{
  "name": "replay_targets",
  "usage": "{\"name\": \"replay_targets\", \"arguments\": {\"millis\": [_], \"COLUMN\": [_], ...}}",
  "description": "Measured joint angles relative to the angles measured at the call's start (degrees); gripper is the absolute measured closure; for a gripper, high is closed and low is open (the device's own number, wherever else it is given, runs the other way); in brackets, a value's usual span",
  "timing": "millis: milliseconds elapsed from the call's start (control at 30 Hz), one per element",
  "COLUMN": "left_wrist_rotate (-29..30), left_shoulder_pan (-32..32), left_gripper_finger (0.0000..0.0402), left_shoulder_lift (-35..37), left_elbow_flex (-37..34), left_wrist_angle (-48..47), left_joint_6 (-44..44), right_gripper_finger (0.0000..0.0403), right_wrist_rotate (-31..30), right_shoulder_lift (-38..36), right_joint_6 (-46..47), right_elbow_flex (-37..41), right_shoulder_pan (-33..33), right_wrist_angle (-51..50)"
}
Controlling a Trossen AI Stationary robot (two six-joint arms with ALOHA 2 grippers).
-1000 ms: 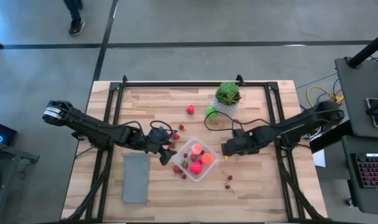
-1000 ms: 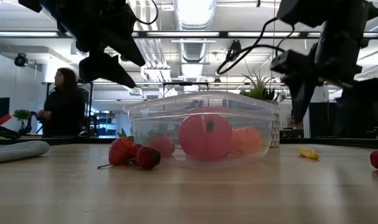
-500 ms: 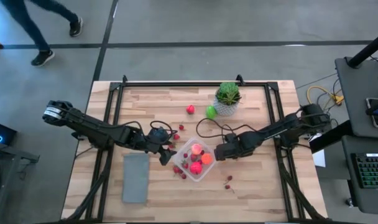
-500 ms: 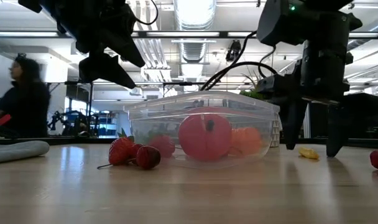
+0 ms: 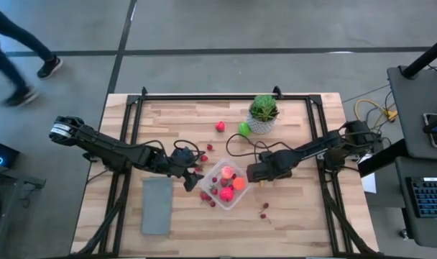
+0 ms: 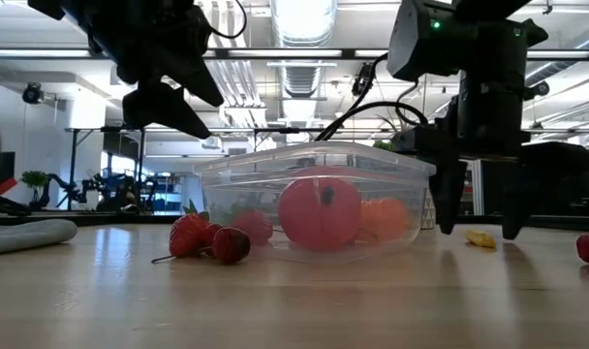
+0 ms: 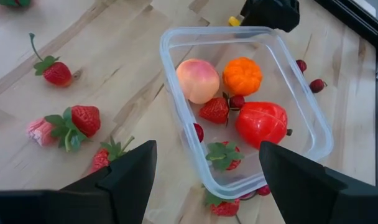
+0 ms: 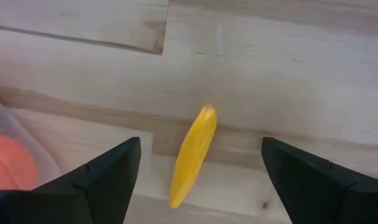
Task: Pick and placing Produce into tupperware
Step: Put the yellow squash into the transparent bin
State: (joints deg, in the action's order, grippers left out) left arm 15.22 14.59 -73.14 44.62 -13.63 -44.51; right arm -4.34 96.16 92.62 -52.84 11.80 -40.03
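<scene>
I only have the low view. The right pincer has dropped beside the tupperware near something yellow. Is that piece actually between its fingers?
Observer: Yes. The right wrist view shows the yellow piece lying flat on the wood between the open right pincer, untouched.
Operator: What is it?
Observer: A slim banana-like piece, lying lengthwise between the fingers.
Operator: And the left pincer?
Observer: The left pincer hangs open over the tupperware, which holds a peach, an orange and red pieces.

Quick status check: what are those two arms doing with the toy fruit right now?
Right tool open, straddling yellow piece beside tupperware. Left tool open, hovering over tupperware's other side. Nothing blocking.
</scene>
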Motion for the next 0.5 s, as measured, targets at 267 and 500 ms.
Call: {"name": "replay_targets", "arguments": {"millis": [267, 500], "left_wrist_rotate": [-0.2, -0.2], "left_shoulder_pan": [0.0, 0.0], "left_gripper_finger": [0.0132, 0.0132], "left_shoulder_lift": [0.0, 0.0], "left_elbow_flex": [0.0, 0.0], "left_wrist_angle": [-1.1, -2.1], "left_joint_6": [0.5, 0.5], "right_gripper_finger": [0.0118, 0.0189], "right_wrist_rotate": [0.9, 0.3], "right_shoulder_lift": [0.5, 0.4], "right_joint_6": [-0.1, -0.1], "right_elbow_flex": [0.0, 0.0], "right_shoulder_pan": [-0.1, -0.1], "right_wrist_angle": [0.0, 0.1]}}
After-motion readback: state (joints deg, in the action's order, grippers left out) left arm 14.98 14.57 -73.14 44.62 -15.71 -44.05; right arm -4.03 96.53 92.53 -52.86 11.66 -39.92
